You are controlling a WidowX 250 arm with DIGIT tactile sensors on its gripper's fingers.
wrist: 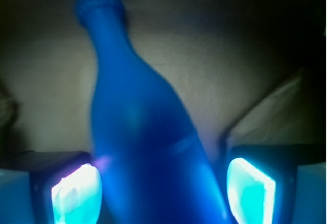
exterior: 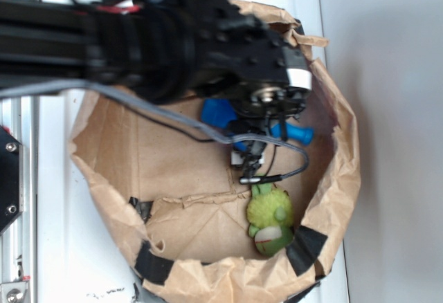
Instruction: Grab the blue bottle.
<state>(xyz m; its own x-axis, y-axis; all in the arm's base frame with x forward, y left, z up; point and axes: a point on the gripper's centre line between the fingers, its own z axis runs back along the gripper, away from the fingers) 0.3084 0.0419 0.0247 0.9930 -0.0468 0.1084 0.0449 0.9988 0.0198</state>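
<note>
Exterior view: black arm reaching from the left over a brown paper bag (exterior: pixel 325 199); gripper (exterior: pixel 266 120) lowered inside, directly above the blue bottle (exterior: pixel 220 114), which lies across the bag floor; green plush toy (exterior: pixel 270 216) nearer, well apart. Wrist view: blue bottle (wrist: pixel 138 127) between the two pads (wrist: pixel 76 196), neck pointing away; jaws spread on either side of the body, contact impossible to tell.

A white worktop (exterior: pixel 59 178) carries an open brown paper bag (exterior: pixel 331 178). On the bag's floor lie the blue bottle (exterior: pixel 220 114) and, nearer the bag's black-taped rim, a green plush toy (exterior: pixel 270 216).
</note>
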